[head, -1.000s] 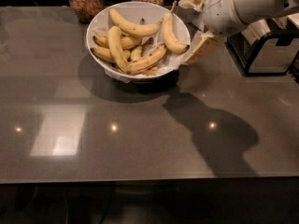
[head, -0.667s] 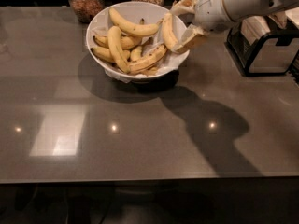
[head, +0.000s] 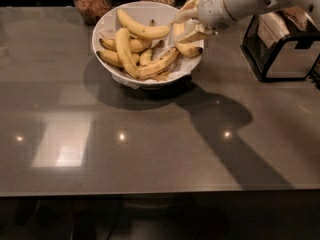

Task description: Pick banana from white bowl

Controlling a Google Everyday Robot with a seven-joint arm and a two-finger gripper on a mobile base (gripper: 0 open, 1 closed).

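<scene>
The white bowl [head: 107,24], lined with crumpled paper, stands at the back middle of the dark table and holds several bananas. The banana [head: 189,48], curved and bright yellow with a dark tip, lies along the bowl's right inner side. My gripper [head: 179,29] reaches in from the upper right over the bowl's right rim. It is open, with one finger over this banana's upper end and the other across its middle. Other bananas lie across the top [head: 142,30] and the middle [head: 125,51] of the bowl.
Two glass jars [head: 91,1] with brown contents stand behind the bowl. A black wire holder [head: 280,49] stands at the right. My arm's shadow falls across the table in front of the bowl.
My gripper has moved left and down from beside the bowl's right rim into the bowl, so that its fingers now reach across over the right-hand banana.
</scene>
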